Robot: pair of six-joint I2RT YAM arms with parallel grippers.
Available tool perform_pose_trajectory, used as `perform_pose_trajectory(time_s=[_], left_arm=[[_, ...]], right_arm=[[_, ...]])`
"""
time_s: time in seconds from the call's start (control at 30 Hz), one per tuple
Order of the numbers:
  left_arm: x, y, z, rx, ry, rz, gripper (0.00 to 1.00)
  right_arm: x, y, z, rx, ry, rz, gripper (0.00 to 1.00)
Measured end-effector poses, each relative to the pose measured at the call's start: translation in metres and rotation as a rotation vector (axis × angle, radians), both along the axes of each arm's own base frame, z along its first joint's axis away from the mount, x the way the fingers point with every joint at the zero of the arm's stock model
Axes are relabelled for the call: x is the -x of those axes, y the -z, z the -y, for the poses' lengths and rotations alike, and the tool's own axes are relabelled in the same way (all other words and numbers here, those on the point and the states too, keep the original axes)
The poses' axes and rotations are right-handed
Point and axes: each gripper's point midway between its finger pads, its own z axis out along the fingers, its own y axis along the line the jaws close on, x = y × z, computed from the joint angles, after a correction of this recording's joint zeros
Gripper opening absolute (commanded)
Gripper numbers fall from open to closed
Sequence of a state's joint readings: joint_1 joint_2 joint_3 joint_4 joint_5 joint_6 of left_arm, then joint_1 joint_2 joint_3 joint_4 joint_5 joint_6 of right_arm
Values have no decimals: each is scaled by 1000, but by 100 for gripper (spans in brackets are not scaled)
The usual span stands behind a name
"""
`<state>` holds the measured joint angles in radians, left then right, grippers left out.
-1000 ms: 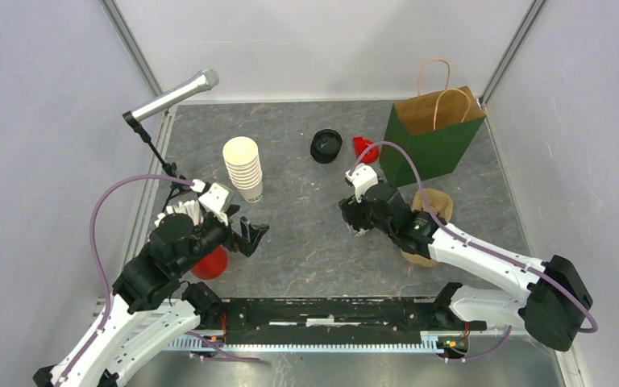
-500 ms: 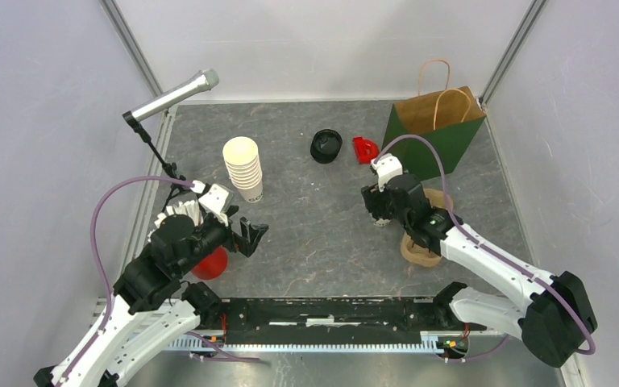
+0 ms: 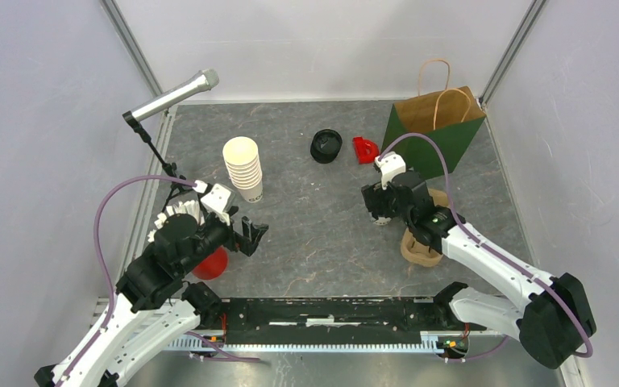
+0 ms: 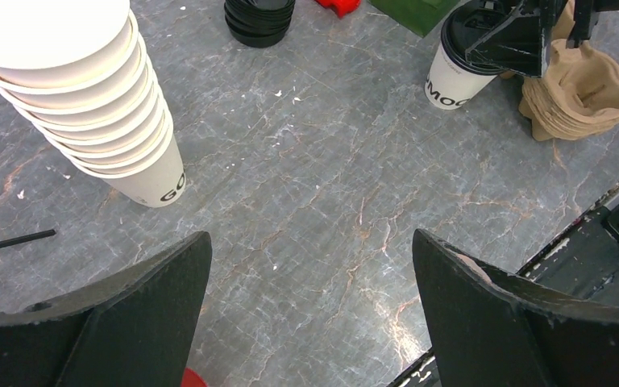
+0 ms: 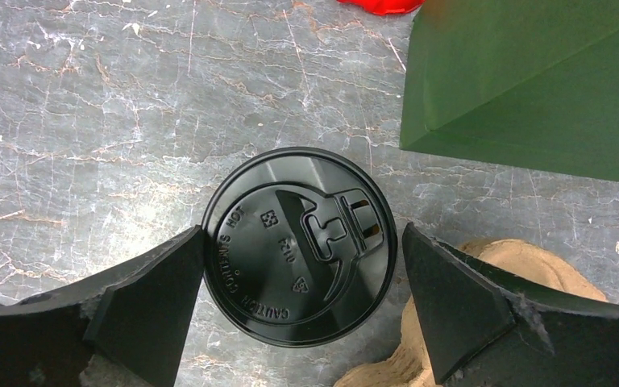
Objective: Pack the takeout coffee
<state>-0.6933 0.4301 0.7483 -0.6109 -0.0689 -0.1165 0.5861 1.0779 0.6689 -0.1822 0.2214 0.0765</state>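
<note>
Closing is where this can go wrong: your right tool (image 5: 302, 242) stands wide, a finger either side of the lidded coffee cup (image 4: 454, 76), upright on the desk (image 5: 89, 121) directly beneath it (ungripped, I judge). Pinch at the lid rim and it may pop off; the tan pulp stack (image 5: 524, 266) beside one finger could snag. Your left tool (image 4: 310, 242) hangs wide, empty.

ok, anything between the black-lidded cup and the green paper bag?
Nothing. The right wrist view shows only a bare strip of grey stone-pattern tabletop between the black-lidded cream paper cup and the green paper bag; they stand apart.
</note>
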Motion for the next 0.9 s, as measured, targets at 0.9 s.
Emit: perform_pose_trajectory(time_s=[0.9], left_arm=[[-1, 1, -2, -3, -15, 3, 100]], right_arm=[[13, -15, 4, 5, -17, -30, 98]])
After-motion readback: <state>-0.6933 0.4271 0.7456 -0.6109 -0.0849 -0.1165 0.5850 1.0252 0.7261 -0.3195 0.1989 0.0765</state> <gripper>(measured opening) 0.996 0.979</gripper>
